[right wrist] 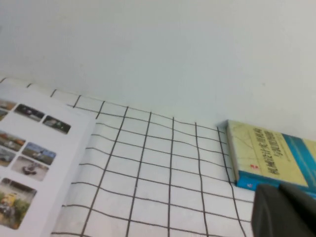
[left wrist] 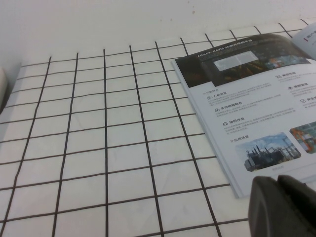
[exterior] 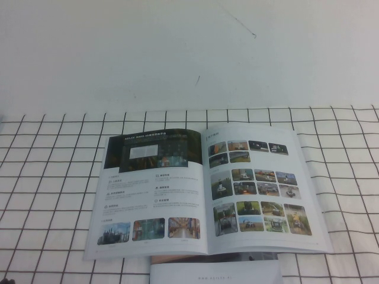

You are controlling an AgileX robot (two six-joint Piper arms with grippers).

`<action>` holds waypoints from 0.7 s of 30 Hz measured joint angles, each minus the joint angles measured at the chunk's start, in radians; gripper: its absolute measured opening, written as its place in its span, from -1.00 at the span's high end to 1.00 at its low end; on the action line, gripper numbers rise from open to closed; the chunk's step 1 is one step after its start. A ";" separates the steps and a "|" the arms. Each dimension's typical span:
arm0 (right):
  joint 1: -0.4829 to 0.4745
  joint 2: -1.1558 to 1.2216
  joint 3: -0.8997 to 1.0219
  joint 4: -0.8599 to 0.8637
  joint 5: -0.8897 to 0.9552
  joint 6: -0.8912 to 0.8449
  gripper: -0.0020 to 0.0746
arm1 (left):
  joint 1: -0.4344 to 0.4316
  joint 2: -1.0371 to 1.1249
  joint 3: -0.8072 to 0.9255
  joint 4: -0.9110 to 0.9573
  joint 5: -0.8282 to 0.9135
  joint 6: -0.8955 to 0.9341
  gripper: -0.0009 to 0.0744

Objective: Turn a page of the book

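Note:
The book (exterior: pixel 201 195) lies open and flat on the checked cloth in the middle of the table. Its left sheet (exterior: pixel 151 195) has a dark banner picture and icon text. The page (exterior: pixel 257 189) on the right has rows of small colour photos and lies flat. Neither gripper shows in the high view. My left gripper (left wrist: pixel 277 180) is shut and empty, well above the cloth off the book's near left corner (left wrist: pixel 247 103). My right gripper (right wrist: pixel 279 188) is shut and empty, over the cloth to the right of the page (right wrist: pixel 29 153).
A pale grey-white booklet (exterior: pixel 216 273) lies partly under the book's near edge. A yellow and blue book (right wrist: pixel 276 158) lies on the cloth close by the right gripper. The black-gridded white cloth (exterior: pixel 53 195) covers the table, with a plain white wall behind.

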 joint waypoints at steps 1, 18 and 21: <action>-0.010 0.000 0.022 -0.022 -0.028 0.049 0.95 | 0.000 -0.002 0.000 0.000 0.000 0.000 0.98; -0.025 0.000 0.106 -0.068 0.072 0.159 0.95 | 0.000 -0.002 0.000 0.000 0.000 0.000 0.98; -0.025 0.000 0.106 -0.049 0.079 0.166 0.95 | 0.000 -0.002 0.000 0.000 0.000 0.000 0.98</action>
